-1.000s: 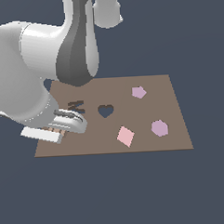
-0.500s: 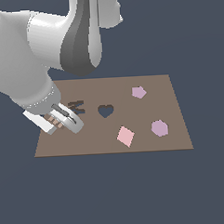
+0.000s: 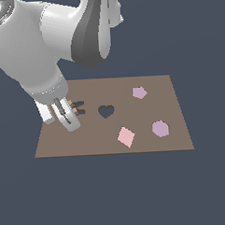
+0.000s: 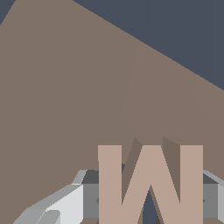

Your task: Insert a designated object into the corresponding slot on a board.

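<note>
One M block (image 4: 150, 186) — flat-faced, inverted

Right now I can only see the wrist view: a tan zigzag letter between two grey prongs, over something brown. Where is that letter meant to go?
Observer: The exterior view shows a dark M-shaped slot cut into the board. It is right beside the gripper holding your M block, and the fingers hide part of it.
Operator: Is that the only hole?
Observer: No. A heart-shaped cutout sits just to the exterior view's right of the slot.
Operator: Is anything else lying there?
Observer: Three loose tiles: a pink diamond, a lilac hexagon and a smaller lilac tile. All three are beyond the heart, away from the gripper.
</note>
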Robot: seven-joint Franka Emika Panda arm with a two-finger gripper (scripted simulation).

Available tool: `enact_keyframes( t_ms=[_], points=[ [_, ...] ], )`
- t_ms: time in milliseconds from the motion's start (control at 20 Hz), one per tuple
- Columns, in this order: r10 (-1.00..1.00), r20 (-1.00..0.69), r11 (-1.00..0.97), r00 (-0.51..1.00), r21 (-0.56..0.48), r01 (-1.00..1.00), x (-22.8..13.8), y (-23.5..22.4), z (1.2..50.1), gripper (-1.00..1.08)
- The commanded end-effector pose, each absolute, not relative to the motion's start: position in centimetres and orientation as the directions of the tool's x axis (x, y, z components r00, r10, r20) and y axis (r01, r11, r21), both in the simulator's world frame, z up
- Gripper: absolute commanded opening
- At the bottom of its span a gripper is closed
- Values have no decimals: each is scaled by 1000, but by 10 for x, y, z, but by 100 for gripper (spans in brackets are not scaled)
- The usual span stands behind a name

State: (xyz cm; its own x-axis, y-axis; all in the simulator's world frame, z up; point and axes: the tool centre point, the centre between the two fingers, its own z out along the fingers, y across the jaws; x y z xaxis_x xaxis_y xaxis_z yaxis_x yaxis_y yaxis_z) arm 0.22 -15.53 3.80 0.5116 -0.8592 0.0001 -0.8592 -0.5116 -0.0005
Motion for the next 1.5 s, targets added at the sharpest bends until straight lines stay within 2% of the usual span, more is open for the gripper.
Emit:
enact_keyframes(
  t_ms=[0,650,1450],
  points=[
    [-899,0,-437,437,-1,-899,-3,-151,39,-100],
    [-981,-1,-192,192,-1,-981,-14,-133,40,-100],
    [-988,-2,-152,152,-1,-988,-15,-129,30,-100]
  ],
)
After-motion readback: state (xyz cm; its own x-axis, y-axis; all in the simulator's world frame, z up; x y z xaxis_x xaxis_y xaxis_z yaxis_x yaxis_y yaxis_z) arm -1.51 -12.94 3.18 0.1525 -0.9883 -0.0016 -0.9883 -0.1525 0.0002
